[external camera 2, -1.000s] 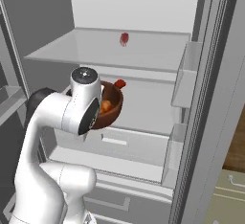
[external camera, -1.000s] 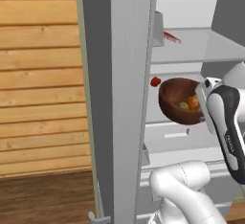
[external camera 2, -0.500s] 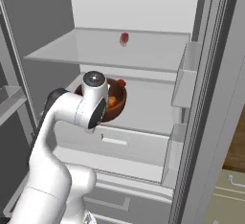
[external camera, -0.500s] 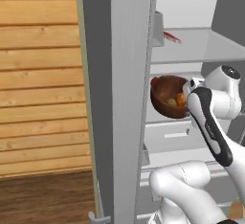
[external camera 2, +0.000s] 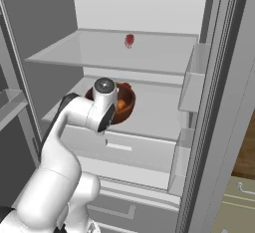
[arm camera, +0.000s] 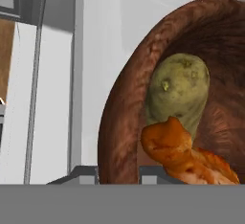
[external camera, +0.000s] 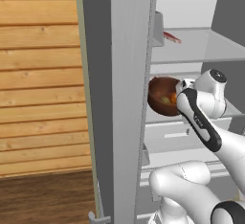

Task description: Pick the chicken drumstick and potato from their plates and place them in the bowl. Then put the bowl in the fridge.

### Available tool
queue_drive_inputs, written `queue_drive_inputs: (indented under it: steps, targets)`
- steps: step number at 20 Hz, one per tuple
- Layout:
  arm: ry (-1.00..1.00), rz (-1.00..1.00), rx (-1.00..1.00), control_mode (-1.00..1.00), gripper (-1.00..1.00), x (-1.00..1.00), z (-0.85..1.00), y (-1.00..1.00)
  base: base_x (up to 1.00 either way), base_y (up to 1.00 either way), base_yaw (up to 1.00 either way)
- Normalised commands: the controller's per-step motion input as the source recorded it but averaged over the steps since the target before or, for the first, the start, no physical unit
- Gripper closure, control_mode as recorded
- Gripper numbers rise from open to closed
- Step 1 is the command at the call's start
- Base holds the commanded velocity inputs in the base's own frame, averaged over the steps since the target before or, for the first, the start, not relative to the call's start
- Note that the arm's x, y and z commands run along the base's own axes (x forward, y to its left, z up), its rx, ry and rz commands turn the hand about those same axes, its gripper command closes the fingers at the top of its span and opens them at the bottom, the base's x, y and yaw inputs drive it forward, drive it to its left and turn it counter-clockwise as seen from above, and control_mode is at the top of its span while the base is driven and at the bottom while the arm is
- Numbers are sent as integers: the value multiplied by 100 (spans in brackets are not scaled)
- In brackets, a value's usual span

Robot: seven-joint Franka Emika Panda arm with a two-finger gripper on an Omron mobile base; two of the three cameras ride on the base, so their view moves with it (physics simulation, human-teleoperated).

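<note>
The dark reddish-brown bowl is inside the open fridge, on or just over the middle glass shelf. In the hand view the bowl tilts across the picture, holding the yellowish-green potato and the orange-brown chicken drumstick. My gripper is shut on the bowl's rim, with one fingertip on each side of the wall. From the left base view the bowl sits just ahead of my gripper. The plates are out of view.
A small red item lies on the upper shelf. A white drawer sits below the bowl's shelf. Door bins stand close on the right. The fridge's grey side wall blocks the left, with wood panelling beyond.
My arm has reached forward and carried the bowl deeper into the fridge, over the middle shelf. The gripper stays on the rim.
</note>
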Motion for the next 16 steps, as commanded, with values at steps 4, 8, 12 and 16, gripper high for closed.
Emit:
queue_drive_inputs:
  steps: [4,8,12,16]
  targets:
    - [-3,0,0,-100,100,37,-34,0,0,0,0]
    - [-11,0,0,-100,-100,36,-30,3,0,0,0]
    - [-21,0,0,-100,-100,-6,0,0,0,0,0]
    - [-21,0,0,-100,-100,-54,42,0,0,0,0]
